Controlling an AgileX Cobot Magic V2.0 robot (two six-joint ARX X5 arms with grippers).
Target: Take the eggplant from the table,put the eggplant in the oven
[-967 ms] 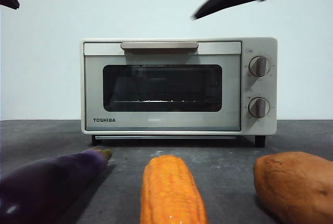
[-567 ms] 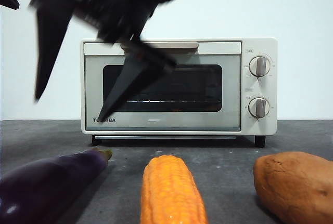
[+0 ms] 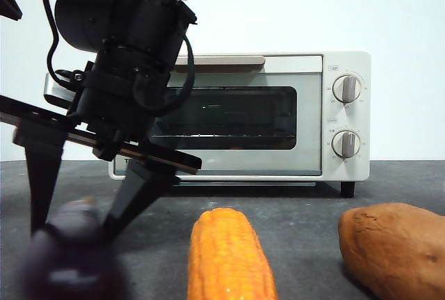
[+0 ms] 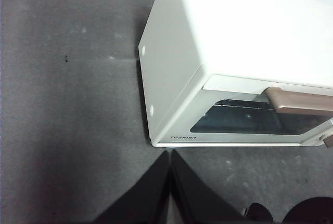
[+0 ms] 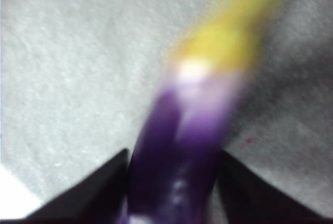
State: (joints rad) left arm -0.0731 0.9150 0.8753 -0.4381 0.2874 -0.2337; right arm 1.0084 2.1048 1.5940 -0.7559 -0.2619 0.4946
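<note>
Since the earlier frame, the right gripper (image 3: pixel 73 220) has been lowered from in front of the oven (image 3: pixel 240 115) down to the eggplant (image 3: pixel 69 258) at the near left of the table (image 3: pixel 306 202). Its two black jaws are seen set on either side of the purple body, which is blurred and tipped up compared with how it lay half a second ago. In the right wrist view the eggplant (image 5: pixel 179 161) is shown between the jaws, touching or nearly touching both, with the yellowish stem end pointed away; whether it is truly clamped cannot be told. The left gripper (image 4: pixel 170 154) is held high beside the oven's left front corner, its jaws pressed together. The oven door is shut. A corn cob (image 3: pixel 228 258) and a sweet potato (image 3: pixel 393 248) are seen unmoved on the table.
</note>
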